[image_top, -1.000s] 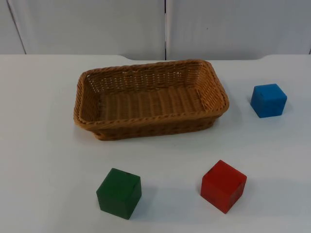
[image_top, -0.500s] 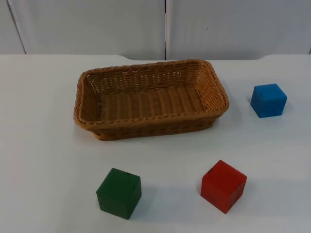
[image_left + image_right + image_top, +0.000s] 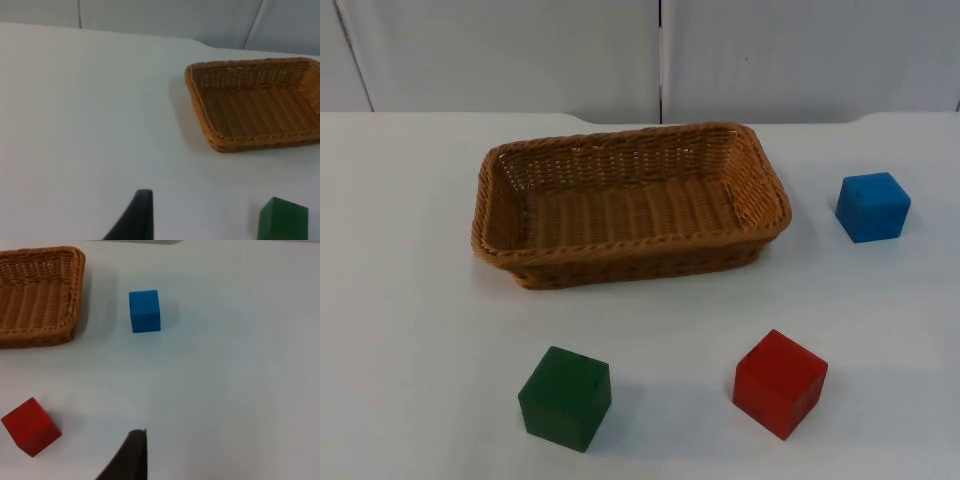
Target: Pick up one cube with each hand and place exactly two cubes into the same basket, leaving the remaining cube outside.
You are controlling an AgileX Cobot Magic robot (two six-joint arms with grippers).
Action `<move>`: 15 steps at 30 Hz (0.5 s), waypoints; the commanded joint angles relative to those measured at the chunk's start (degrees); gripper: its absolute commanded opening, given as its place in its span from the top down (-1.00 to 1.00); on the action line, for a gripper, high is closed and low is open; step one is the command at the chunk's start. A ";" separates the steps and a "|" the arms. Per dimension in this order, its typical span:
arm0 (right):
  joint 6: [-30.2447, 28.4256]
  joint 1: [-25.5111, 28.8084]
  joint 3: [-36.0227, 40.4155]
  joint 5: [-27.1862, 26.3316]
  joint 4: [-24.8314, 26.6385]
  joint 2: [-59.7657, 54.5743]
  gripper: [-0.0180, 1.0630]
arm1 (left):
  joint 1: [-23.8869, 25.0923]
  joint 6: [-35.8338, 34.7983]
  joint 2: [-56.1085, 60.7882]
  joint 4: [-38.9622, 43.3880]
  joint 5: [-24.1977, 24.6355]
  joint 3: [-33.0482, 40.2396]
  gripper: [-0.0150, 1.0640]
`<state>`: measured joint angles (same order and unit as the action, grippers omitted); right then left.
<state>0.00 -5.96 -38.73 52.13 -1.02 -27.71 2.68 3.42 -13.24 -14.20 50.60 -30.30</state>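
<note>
The left tool point(image 3: 142, 200) and right tool point(image 3: 135, 440) are hovering above the worktop point(image 3: 400, 300), touching nothing (finger opening cannot be determined). The basket point(image 3: 630, 200) is sitting near the far edge, long axis parallel to it. The green cube point(image 3: 565, 398), red cube point(image 3: 780, 383) and blue cube point(image 3: 872, 206) are lying outside it.

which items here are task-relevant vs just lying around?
Task things:
- wicker basket, nothing in it
- green cube, on the table in front of the basket
- red cube, on the table in front of the basket
- blue cube, on the table to the basket's right

Lying about:
- nothing loose; just the white table and grey partition wall
</note>
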 commanded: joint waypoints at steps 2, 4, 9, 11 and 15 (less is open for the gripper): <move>-0.91 0.06 -1.79 -1.76 -0.03 -2.32 -0.98 | 0.17 1.34 -1.13 -2.50 -0.72 -0.31 -0.97; -0.91 0.06 -2.21 -2.01 -0.03 -3.08 -0.98 | 0.17 1.82 -1.51 -3.04 -0.72 -0.31 -0.97; -0.91 0.06 -3.69 -3.36 0.09 -6.52 -0.98 | 0.17 2.36 -2.91 -3.82 -1.28 -0.31 -0.97; -0.91 0.06 -4.47 -3.95 0.09 -8.81 -0.98 | 0.17 2.36 -3.39 -4.75 -1.80 -0.41 -0.97; -0.91 0.06 -5.49 -3.95 0.09 -11.54 -0.98 | 0.17 3.05 -4.83 -5.35 -1.89 -1.94 -0.97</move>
<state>0.00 -5.96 -43.67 49.01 -1.02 -38.76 2.68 6.31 -17.80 -18.64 49.97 -31.90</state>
